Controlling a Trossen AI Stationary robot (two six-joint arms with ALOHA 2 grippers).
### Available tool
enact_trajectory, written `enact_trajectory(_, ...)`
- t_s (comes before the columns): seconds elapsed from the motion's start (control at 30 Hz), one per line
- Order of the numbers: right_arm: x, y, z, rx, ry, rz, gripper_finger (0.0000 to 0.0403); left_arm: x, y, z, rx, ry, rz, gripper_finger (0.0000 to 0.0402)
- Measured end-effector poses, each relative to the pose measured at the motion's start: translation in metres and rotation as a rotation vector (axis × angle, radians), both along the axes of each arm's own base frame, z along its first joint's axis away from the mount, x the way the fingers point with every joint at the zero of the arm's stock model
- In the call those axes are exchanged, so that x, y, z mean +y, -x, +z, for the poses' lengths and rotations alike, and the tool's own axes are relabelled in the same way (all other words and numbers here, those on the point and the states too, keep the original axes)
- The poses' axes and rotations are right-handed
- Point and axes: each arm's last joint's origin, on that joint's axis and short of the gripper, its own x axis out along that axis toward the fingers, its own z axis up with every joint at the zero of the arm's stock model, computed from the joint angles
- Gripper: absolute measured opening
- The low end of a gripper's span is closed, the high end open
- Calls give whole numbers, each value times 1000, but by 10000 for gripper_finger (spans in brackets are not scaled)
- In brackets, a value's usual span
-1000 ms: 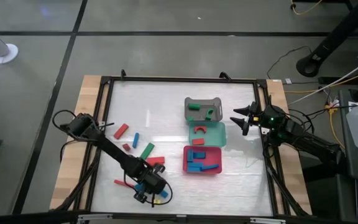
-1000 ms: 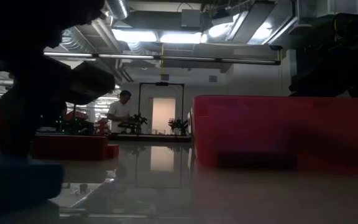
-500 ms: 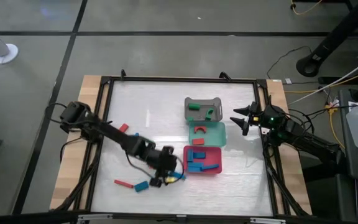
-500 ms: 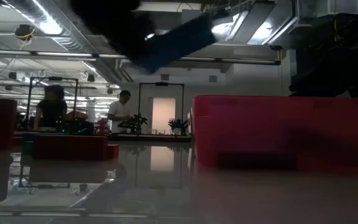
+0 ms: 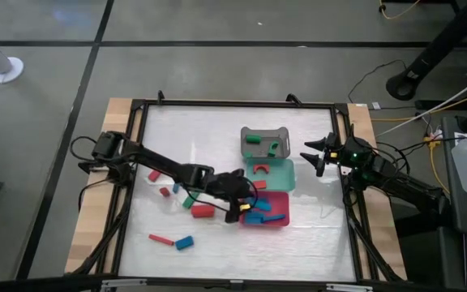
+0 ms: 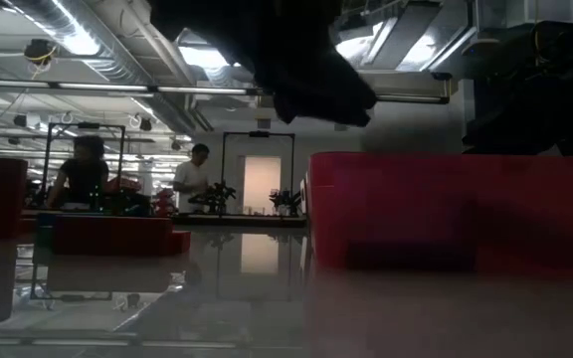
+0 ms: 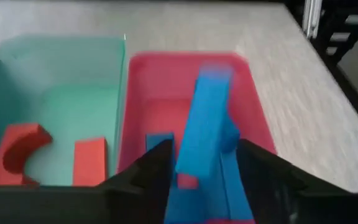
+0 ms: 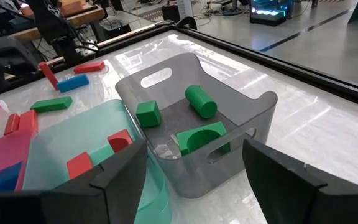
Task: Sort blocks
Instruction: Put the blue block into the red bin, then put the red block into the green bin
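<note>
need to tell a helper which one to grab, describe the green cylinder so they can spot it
Find the grey tray, the one with handle slots, next to the teal tray. Inside lie three green blocks; the green cylinder is the only round one, lying on its side beside a cube and an arch.

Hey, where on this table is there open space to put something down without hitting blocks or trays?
Bare patches: the far-left stretch of the table beside the grey tray, and the near-right corner past the red tray. Crowded: left-centre, with loose blocks and the left claw.
</note>
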Motion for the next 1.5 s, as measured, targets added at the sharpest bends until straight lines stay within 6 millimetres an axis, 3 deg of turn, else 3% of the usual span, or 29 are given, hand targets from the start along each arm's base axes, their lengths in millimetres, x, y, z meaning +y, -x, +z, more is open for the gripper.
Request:
enact_trajectory(0.13,0,0,0,0,0,0,264,0,2,2,14,42,26,202)
enact_trajectory(0.27,0,0,0,0,0,0,264,1,15,29,8,158,53,217)
enact_trajectory(0.43,0,0,0,0,0,0,264,-3,60,63,217,310,-29,220)
enact_trajectory(0.6,0,0,0,0,0,0,264,-25,118,75,512,297,-58,221)
enact_trajectory(0.77,0,0,0,0,0,0,264,-52,163,69,769,157,-152,221)
enact_trajectory(1.0,0,0,0,0,0,0,264,-84,193,39,859,61,-254,221)
enact_trajectory(1.2,0,0,0,0,0,0,264,-86,207,11,889,30,-182,221)
enact_trajectory(1.5,0,0,0,0,0,0,264,-90,210,-20,798,74,-241,221)
